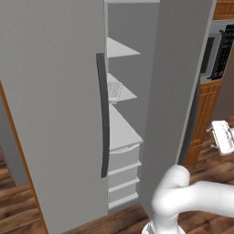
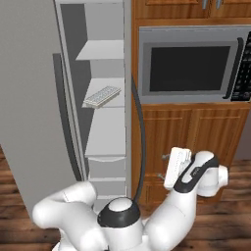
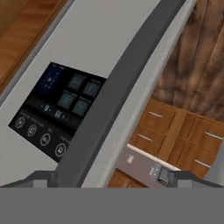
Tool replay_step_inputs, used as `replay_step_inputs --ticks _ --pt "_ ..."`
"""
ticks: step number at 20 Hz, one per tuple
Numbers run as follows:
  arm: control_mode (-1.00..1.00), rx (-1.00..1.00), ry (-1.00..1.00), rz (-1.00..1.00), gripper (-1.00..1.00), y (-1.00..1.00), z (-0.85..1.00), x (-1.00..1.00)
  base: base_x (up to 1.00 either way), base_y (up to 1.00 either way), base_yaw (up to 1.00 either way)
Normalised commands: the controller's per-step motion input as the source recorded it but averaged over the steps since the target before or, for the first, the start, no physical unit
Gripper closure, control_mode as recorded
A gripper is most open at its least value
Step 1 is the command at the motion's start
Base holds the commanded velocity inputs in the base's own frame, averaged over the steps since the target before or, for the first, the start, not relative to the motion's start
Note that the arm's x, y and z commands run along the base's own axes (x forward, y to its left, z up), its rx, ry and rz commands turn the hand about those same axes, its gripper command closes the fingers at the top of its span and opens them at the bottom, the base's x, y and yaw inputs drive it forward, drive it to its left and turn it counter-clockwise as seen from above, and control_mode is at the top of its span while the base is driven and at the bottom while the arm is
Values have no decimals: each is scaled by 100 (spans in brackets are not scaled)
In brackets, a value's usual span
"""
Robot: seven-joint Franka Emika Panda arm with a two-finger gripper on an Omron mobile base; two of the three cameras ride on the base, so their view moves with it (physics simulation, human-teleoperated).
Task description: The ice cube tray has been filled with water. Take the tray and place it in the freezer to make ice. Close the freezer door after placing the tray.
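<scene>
- A kitchen with a wood floor (image 1: 18, 201) and wooden cabinets (image 2: 196, 132) is recorded; a microwave (image 2: 188, 62) is mounted beside the fridge unit.
- The gripper (image 2: 177, 169) is seen with jaws spread wide and nothing held, positioned at the outer face of the freezer door (image 1: 176, 91), judged ready for a closing push.
- The dark handle (image 3: 118, 92) and dispenser panel (image 3: 57, 109) are viewed close.
- Farther in, the ice cube tray (image 2: 102, 96) is found resting on a white shelf (image 2: 105, 100) inside the freezer (image 1: 121, 114); placement appears complete, the door not yet closed.

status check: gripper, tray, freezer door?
Gripper open, empty, beside the freezer door. Ice cube tray on a freezer shelf. Door open; nothing blocking it.
</scene>
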Motion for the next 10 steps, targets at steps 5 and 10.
replay_step_inputs --ticks 5,10 --pt "-100 0 -1 0 -100 1 -18 31 0 0 0" --pt "-100 0 0 0 -100 9 -20 40 0 0 0"
